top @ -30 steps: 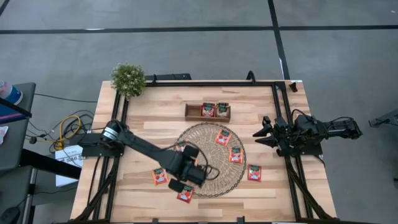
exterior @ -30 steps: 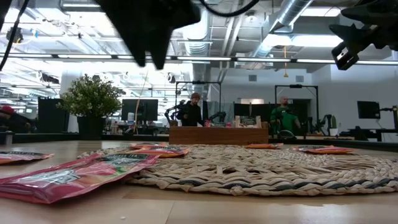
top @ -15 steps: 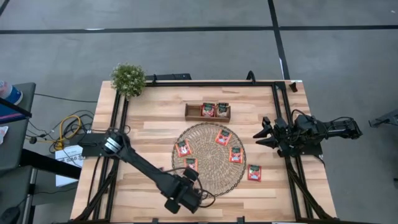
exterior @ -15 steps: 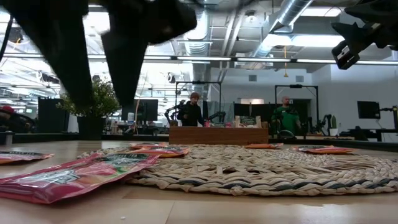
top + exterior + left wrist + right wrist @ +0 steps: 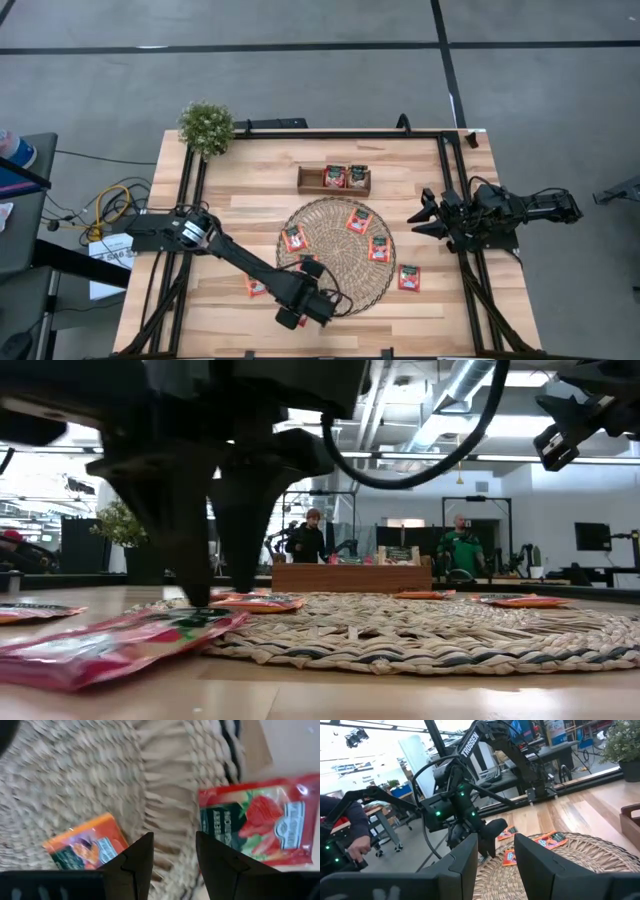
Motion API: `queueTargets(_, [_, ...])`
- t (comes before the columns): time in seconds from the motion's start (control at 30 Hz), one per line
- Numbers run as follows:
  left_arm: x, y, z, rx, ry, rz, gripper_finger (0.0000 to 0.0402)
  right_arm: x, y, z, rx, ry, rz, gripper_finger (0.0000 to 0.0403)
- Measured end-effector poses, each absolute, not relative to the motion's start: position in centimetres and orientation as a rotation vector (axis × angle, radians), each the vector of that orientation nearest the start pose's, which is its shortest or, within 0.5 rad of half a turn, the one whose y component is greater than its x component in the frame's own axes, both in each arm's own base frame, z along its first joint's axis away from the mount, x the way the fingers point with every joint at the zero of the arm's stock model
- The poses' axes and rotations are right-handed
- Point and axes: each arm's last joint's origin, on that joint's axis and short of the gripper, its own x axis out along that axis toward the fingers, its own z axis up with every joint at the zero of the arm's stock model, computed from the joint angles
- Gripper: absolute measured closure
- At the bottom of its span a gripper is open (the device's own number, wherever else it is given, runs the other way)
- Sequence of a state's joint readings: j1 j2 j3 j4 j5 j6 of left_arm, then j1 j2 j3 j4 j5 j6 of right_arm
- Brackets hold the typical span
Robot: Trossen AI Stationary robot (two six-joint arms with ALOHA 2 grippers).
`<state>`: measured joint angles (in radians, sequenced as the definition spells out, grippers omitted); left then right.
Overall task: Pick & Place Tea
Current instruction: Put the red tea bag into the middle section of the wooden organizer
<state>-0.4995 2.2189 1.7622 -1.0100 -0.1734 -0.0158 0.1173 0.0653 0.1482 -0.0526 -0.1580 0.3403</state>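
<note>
On the pale wooden slatted desk (image 5: 230,190), largest first: one round woven straw mat (image 5: 338,256) at centre; one dark left arm reaching across the near half, its left claw (image 5: 318,296) low at the mat's near-left rim; one dark right arm parked at the right edge, its right claw (image 5: 424,221) raised clear of the work, fingers partly apart and empty; one small green potted plant (image 5: 206,127) at the far-left corner; one small brown wooden divided tray (image 5: 334,180) beyond the mat, already carrying two sachets. Tea, small flat square sachets with dark centre marks: four red-orange ones on the mat, one (image 5: 409,277) on the wood just off its right rim, one (image 5: 256,287) on the wood left of the claw, and a red strawberry-printed sachet (image 5: 260,826) lying off the mat edge, close by the left claw. Left claw: fingers parted, nothing between them, tips over the mat's fringe between an orange sachet (image 5: 85,845) and the strawberry one. Handling note, as judgement: the step appears to be closing in on a sachet; shift sideways to centre the fingers over one packet, descend until a tip slips under its edge, and pinch the border, since flat foil will slide.
</note>
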Motion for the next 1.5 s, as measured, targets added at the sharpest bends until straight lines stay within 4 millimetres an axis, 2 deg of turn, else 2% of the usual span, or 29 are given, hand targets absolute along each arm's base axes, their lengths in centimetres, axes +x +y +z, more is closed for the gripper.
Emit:
queueTargets(0.23, [38.2,-20.9,16.1,0.472,1.413,-0.278,0.0262,9.1,1.5,20.4,0.335,0.017,0.277,0.0282])
queueTargets(0.5, [38.1,-20.8,16.3,0.447,1.414,-0.228,0.0262,9.1,1.5,20.4,0.330,0.016,0.277,0.0282])
queueTargets(0.77, [37.5,-20.9,18.9,0.364,1.373,-0.252,0.0262,9.1,1.5,20.4,0.330,0.016,0.277,0.0282])
queueTargets(0.87, [37.1,-21.6,18.8,0.363,1.375,-0.281,0.0262,9.1,1.5,20.4,0.330,0.016,0.277,0.0282])
queueTargets(1.0, [37.1,-22.4,17.5,0.375,1.392,-0.306,0.0262,9.1,1.5,20.4,0.330,0.016,0.277,0.0282])
queueTargets(1.33, [38.1,-21.2,16.8,0.364,1.383,-0.240,0.0262,9.1,1.5,20.3,0.337,0.027,0.280,0.0282])
queueTargets(1.5, [38.1,-21.3,16.6,0.359,1.394,-0.262,0.0262,9.1,1.6,20.1,0.348,0.047,0.286,0.0282])
